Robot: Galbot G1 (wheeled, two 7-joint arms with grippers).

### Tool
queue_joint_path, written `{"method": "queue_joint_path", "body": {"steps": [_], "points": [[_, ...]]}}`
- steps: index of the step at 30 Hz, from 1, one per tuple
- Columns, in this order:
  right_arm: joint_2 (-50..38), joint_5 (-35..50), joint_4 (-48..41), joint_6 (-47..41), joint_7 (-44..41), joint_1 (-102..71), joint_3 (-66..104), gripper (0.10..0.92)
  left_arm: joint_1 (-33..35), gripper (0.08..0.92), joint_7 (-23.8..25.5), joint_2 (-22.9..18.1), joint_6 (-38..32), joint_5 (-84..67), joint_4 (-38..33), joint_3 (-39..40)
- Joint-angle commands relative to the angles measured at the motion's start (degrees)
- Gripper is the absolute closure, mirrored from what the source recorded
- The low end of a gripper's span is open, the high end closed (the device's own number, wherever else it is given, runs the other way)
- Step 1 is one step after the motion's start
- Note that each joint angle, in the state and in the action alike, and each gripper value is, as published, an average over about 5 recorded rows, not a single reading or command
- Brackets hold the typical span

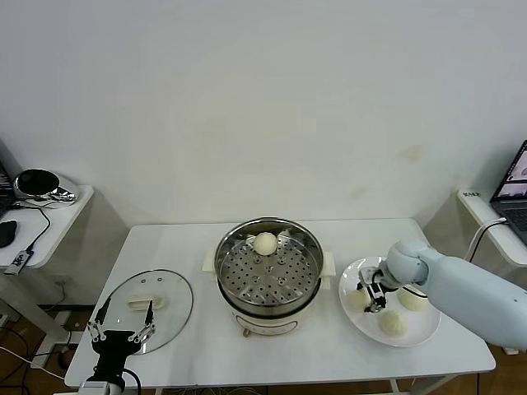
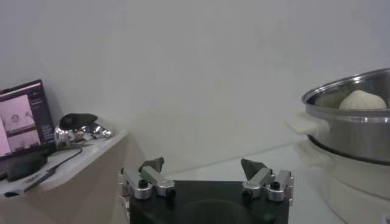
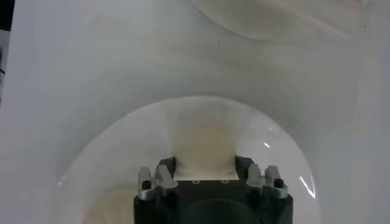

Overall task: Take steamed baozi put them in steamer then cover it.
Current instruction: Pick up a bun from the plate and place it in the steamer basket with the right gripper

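The steamer (image 1: pixel 226 276) stands mid-table with one steamed baozi (image 1: pixel 265 243) on the far side of its perforated tray; the left wrist view shows the same steamer (image 2: pixel 359 131) and bun (image 2: pixel 362 100). Three more baozi lie on a white plate (image 1: pixel 428 333) to its right. My right gripper (image 1: pixel 372 298) is down on the plate's left side, fingers closing around both sides of a baozi (image 3: pixel 204 140). The other two (image 1: pixel 394 323) (image 1: pixel 414 298) lie free beside it. My left gripper (image 1: pixel 122 329) hangs open and empty over the near edge of the glass lid (image 1: pixel 165 288).
The lid lies flat on the table's left part, cream handle up. A side table with a dark device (image 1: pixel 37 183) stands far left. A laptop (image 1: pixel 515 193) sits on a shelf at the right edge. White wall behind.
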Motion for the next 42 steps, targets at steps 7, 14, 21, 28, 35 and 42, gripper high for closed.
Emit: {"method": "queue_joint_path", "body": {"steps": [7,14,21,28,35,42], "points": [[-10.3,11.9,10.8,-2.5,-5.1,20.5,-7.1,0.432,-0.2,0.177,0.0,-0.1,0.0,0.3,-0.1,0.9],[-7.7,22.6,14.0,-5.8,-4.5,41.8,-18.1,0.421,-0.5,0.177,0.0,0.4,0.0,0.3,-0.3,1.5],[4.0,31.4,13.4,-9.9,-1.2,52.1,-23.9,0.413,-0.7,0.177,0.0,0.9,0.1,-0.1,-0.1,1.4],[17.3,38.2,9.8,-14.9,3.6,48.7,-24.3,0.406,-0.7,0.177,0.1,1.0,0.1,-0.3,0.0,0.8],[26.0,36.8,1.7,-16.4,5.1,42.2,-24.8,0.406,-0.6,0.177,0.1,1.1,0.2,-0.8,-0.3,-0.5],[29.8,36.2,-2.5,-18.8,6.7,37.7,-24.7,0.406,-0.7,0.177,0.1,0.9,0.2,-1.0,-0.1,-1.1]]}}
